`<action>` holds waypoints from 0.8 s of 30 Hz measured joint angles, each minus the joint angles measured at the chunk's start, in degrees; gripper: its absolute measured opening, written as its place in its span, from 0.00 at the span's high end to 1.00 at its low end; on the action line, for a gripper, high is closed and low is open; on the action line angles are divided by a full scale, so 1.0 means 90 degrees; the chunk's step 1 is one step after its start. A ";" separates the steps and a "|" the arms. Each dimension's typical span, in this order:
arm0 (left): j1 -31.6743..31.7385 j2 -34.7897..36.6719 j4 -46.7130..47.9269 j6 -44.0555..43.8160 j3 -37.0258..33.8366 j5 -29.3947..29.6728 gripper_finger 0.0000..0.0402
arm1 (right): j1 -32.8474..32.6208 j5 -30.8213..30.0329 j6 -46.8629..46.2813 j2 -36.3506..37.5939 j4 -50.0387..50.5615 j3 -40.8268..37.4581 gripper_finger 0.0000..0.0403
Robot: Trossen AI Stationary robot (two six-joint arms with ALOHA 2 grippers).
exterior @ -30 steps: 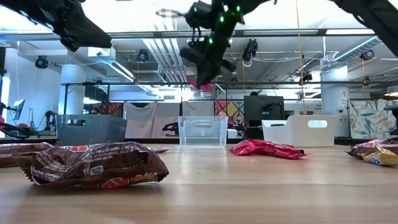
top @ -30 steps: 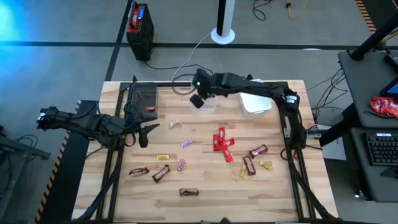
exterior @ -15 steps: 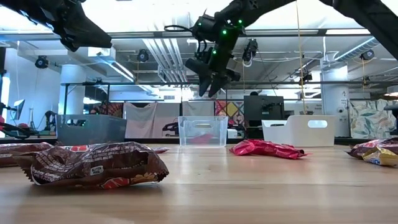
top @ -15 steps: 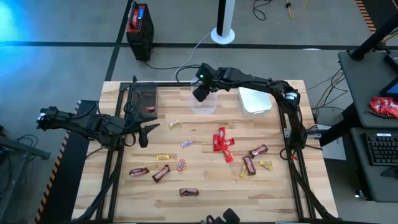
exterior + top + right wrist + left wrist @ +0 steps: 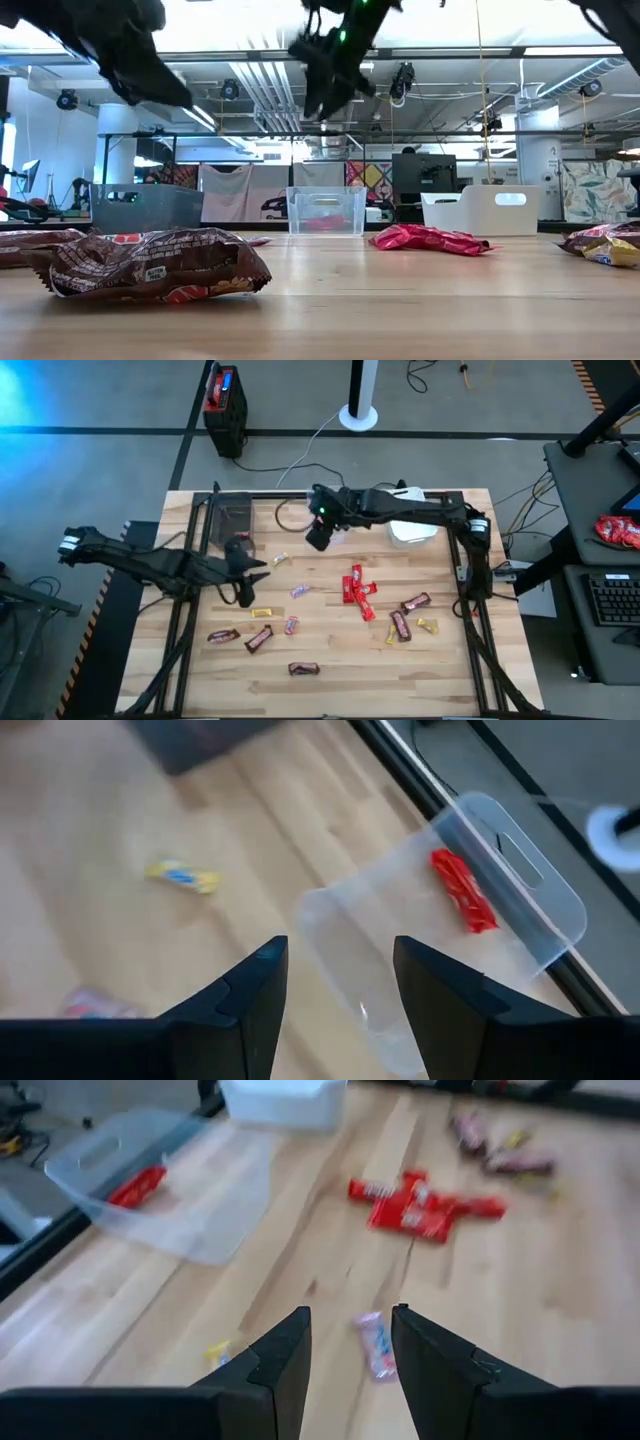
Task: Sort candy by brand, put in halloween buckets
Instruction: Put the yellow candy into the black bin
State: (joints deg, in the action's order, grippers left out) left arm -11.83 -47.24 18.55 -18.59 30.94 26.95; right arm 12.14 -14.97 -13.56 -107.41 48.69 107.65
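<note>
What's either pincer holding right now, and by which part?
Nothing. Right pincer is open and empty near the clear bin; left pincer is open and empty above the table.

1. No words or numbers can be read anywhere.
2. The brown candy close up in the low view has a small pale label on its wrapper, but the letters are too small to read.
3. The red candy at 12 o'clock in the left wrist view has white marks on it, too blurry to read.
4. The red candy in the clear bin shows no letters.
</note>
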 joint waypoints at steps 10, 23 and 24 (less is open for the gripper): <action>0.0391 -0.1915 0.0864 -0.0542 0.0909 0.0280 0.69 | -0.0634 -0.0025 -0.0196 0.1491 -0.0235 -0.0853 0.55; 0.1974 -0.2949 0.1348 0.2123 0.1462 -0.2065 0.69 | -0.0670 -0.0181 -0.0644 0.3073 -0.1269 -0.2892 0.55; 0.2060 -0.2993 0.1316 0.2154 0.1462 -0.2176 0.69 | -0.0670 -0.0179 -0.0663 0.3155 -0.1334 -0.3038 0.55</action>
State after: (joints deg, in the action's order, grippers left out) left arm 6.72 -74.18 30.39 0.79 44.10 7.36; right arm 6.11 -16.58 -19.53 -79.02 36.68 80.31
